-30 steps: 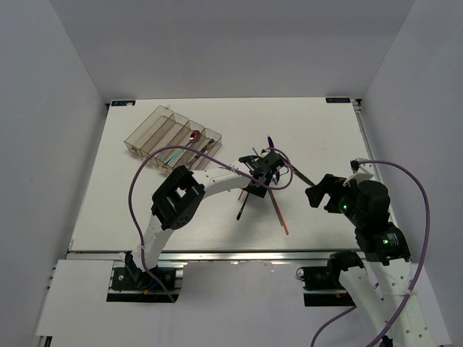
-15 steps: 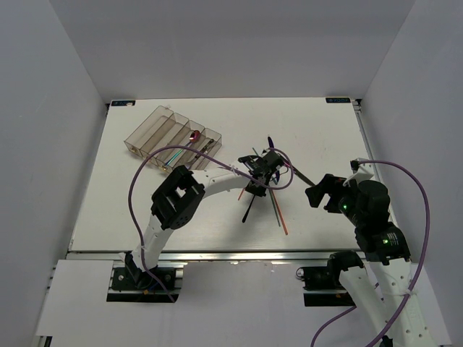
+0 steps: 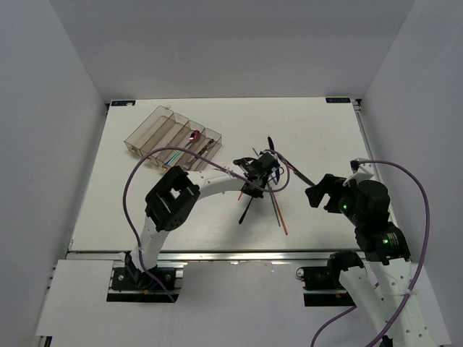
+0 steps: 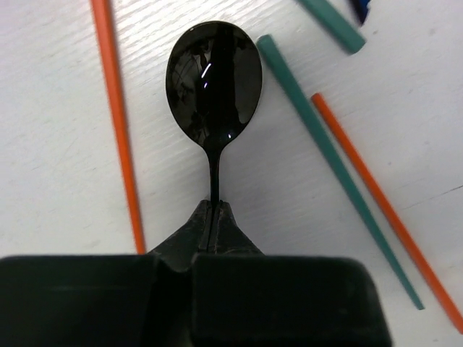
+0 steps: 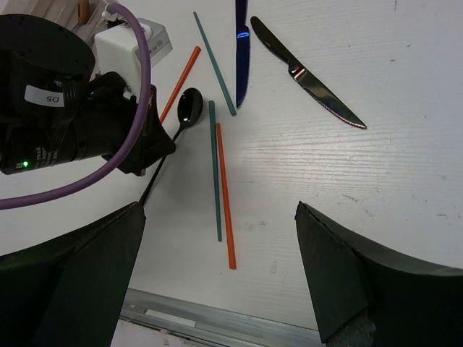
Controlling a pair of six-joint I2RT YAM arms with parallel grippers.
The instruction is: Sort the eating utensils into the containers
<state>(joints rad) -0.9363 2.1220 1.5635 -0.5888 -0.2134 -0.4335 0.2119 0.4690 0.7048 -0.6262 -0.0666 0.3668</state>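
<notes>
A white table (image 3: 116,210) between pale grey walls (image 3: 58,72) is carrying the smoky-brown tray (image 3: 148,126) on its far left part, and a pink spoon (image 3: 194,135) is lying in one of the tray's compartments. To the right of the tray, the left hand (image 4: 215,210) is clamping shut on the thin handle of a dark spoon (image 4: 214,87), while the right hand (image 3: 318,194), farther right of the tray again, is hovering with its fingers spread wide apart. Also well right of the tray, orange chopsticks (image 4: 116,123), green chopsticks (image 4: 325,152), a blue knife (image 5: 241,54) and a dark knife (image 5: 307,76) are lying loose.
</notes>
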